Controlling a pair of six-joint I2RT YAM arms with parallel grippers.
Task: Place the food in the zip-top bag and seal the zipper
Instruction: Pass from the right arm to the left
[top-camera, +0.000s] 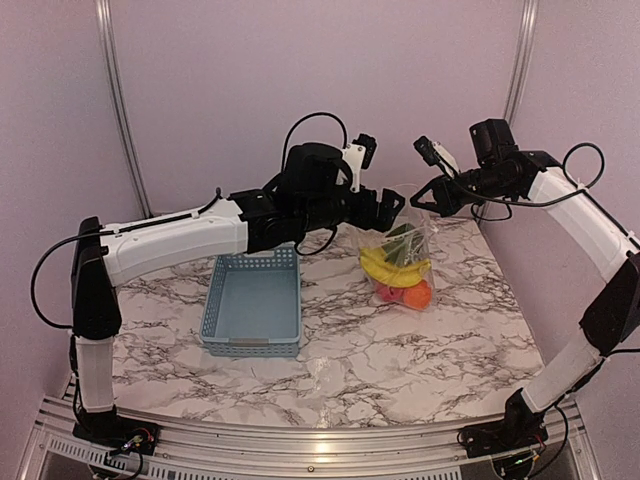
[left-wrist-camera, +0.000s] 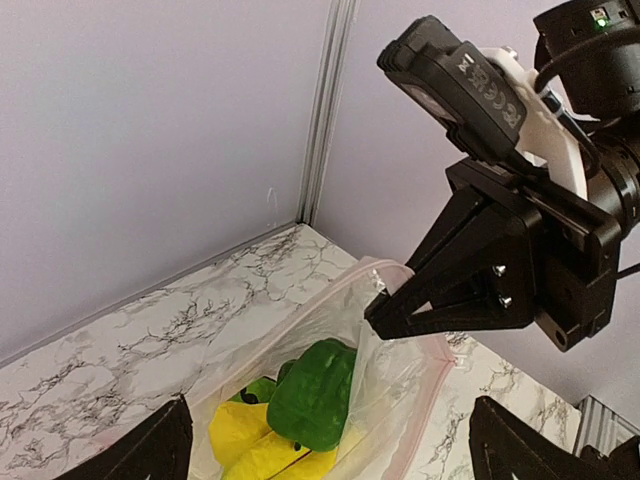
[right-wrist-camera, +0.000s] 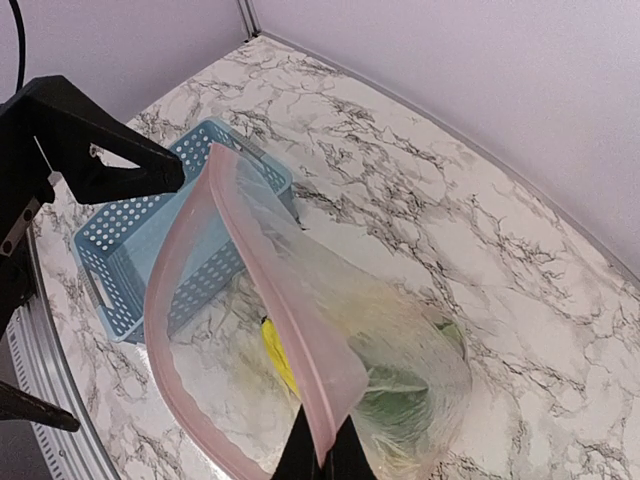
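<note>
The zip-top bag stands upright at the table's right centre, its mouth open at the top. Inside are yellow bananas, an orange, a red apple and a green pepper. My right gripper is shut on the bag's pink-tinted zipper edge and holds it up. My left gripper is wide open just left of the mouth, with the pepper and bananas showing between its fingers. I cannot tell whether the bag's bottom rests on the table.
An empty grey-blue slatted basket sits left of the bag, also in the right wrist view. Pale walls and a metal post close the back. The marble table ends at a metal rail in front.
</note>
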